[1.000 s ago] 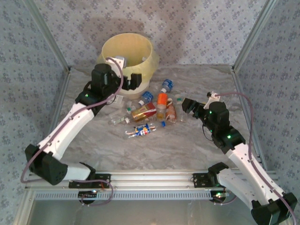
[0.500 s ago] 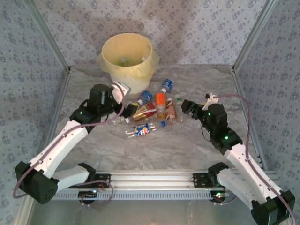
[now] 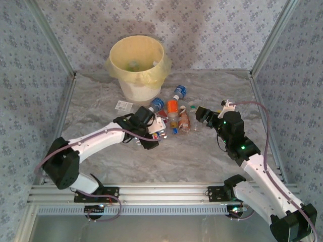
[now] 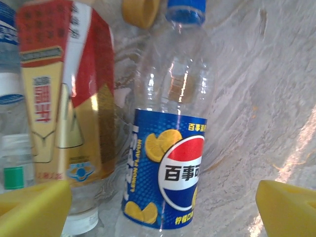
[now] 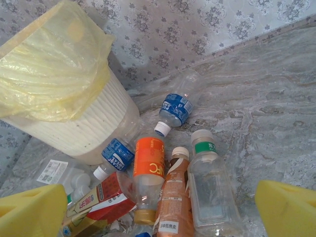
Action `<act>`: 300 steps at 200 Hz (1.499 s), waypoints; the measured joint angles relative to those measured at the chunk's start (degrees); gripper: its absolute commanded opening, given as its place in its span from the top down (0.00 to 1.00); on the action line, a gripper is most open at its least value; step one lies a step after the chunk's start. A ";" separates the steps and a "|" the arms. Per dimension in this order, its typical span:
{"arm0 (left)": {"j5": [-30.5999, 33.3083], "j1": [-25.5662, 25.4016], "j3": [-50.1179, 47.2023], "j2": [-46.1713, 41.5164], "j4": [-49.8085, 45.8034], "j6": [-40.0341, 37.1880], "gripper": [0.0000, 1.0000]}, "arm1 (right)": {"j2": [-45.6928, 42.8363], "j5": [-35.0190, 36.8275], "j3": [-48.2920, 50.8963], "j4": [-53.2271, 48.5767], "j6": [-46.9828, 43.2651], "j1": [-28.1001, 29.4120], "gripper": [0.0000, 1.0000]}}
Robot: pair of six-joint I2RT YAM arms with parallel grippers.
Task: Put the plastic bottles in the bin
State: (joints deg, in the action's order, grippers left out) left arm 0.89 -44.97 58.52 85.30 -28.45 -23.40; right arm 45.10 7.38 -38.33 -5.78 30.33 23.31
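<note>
Several plastic bottles [image 3: 171, 118] lie in a pile on the marble table in front of the cream-yellow bin [image 3: 136, 65]. My left gripper [image 3: 154, 135] is low over the pile and open. Its yellow pads [image 4: 34, 210] stand either side of a blue-labelled Pepsi bottle [image 4: 168, 168] without touching it, and a red-and-gold bottle [image 4: 64, 98] lies beside that. My right gripper [image 3: 201, 115] hovers open at the pile's right edge. Below it lie an orange bottle [image 5: 148, 170], a brown one [image 5: 173, 207] and a clear green-banded one [image 5: 212, 192]. The bin [image 5: 59, 98] stands behind them.
A white paper slip [image 3: 123, 105] lies on the table left of the pile, near the bin's foot. Aluminium posts [image 3: 60, 55] and patterned walls close in the sides and back. Bare marble [image 3: 192, 156] stretches between the pile and the arm bases.
My left arm has swung from beside the bin's rim down and to the right, onto the pile over the Pepsi bottle. The right gripper has hardly moved.
</note>
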 measured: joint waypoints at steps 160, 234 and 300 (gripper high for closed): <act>10.60 -4.83 9.99 21.11 2.86 -1.49 0.34 | -0.07 0.83 0.00 -2.12 -0.42 -0.11 0.00; 11.93 -4.83 7.78 18.73 5.07 -1.51 0.50 | -0.83 1.03 0.00 -2.82 -0.39 -0.11 0.00; 7.23 -2.49 1.95 3.17 11.47 1.51 0.52 | -1.05 0.94 0.00 -2.62 -0.94 -0.20 0.00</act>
State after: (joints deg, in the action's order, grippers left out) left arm 8.12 -47.46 60.47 88.47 -16.97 -21.89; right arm 44.05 8.32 -38.33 -8.40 29.39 23.11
